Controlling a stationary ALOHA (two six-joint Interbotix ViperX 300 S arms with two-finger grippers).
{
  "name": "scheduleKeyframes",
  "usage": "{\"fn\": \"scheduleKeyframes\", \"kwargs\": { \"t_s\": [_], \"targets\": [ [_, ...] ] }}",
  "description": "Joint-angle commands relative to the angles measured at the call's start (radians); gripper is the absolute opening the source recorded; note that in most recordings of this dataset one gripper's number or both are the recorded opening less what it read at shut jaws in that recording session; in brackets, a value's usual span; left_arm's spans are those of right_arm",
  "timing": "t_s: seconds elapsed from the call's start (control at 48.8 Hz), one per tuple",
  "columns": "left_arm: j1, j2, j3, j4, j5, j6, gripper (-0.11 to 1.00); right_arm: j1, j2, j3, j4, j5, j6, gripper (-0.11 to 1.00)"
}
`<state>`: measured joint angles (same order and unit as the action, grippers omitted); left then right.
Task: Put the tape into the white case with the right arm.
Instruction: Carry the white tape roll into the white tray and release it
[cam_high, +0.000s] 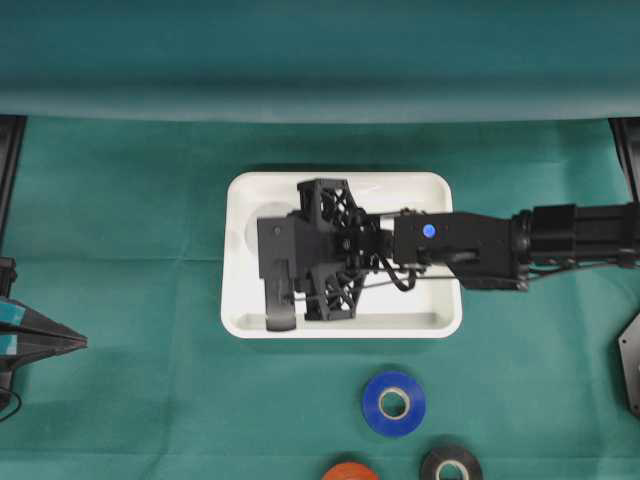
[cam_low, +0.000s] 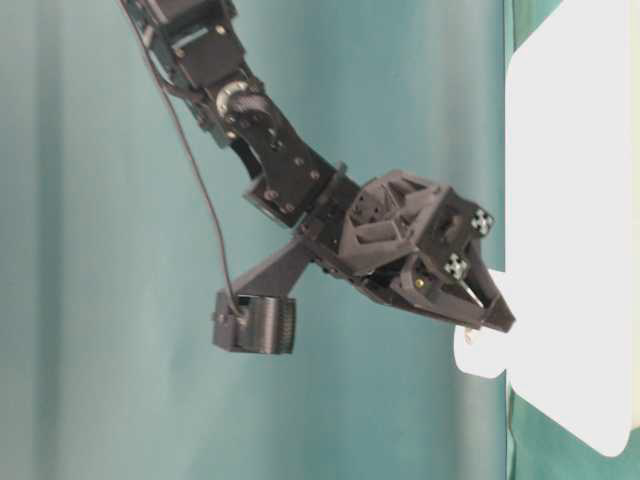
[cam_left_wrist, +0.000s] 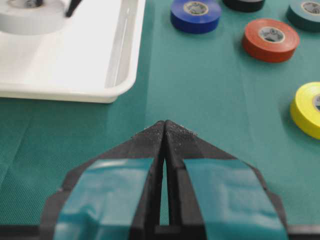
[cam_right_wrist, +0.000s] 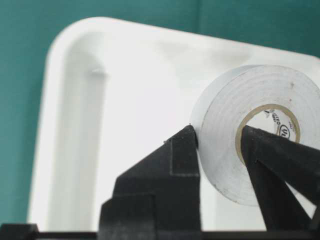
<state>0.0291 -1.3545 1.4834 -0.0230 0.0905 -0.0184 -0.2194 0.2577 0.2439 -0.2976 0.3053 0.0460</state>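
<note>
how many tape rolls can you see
6: a white roll in the right gripper over the white case; on the cloth, blue, black, dark green, red, yellow. More may be out of frame.

The only lettering stands on the cardboard core of the white tape roll (cam_right_wrist: 260, 135) in the right wrist view: a small round mark reading "UL" and, beside it, a short printed line too small and blurred to make out. The cores of the blue roll (cam_left_wrist: 195, 14) and the red roll (cam_left_wrist: 270, 39) carry faint marks, also unreadable.
</note>
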Motion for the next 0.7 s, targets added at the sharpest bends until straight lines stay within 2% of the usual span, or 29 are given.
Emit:
{"fn": "scheduleKeyframes", "kwargs": {
  "t_s": [0.0,0.677],
  "targets": [
    [0.002,0.008,-0.011,-0.002,-0.008,0.002,0.00,-0.028,-0.005,-0.035,-0.003,-0.031,-0.002,0.02],
    [0.006,0.008,-0.011,-0.002,-0.008,0.002,0.00,-0.049,0.040,-0.048,-0.005,-0.035,-0.002,0.02]
  ]
}}
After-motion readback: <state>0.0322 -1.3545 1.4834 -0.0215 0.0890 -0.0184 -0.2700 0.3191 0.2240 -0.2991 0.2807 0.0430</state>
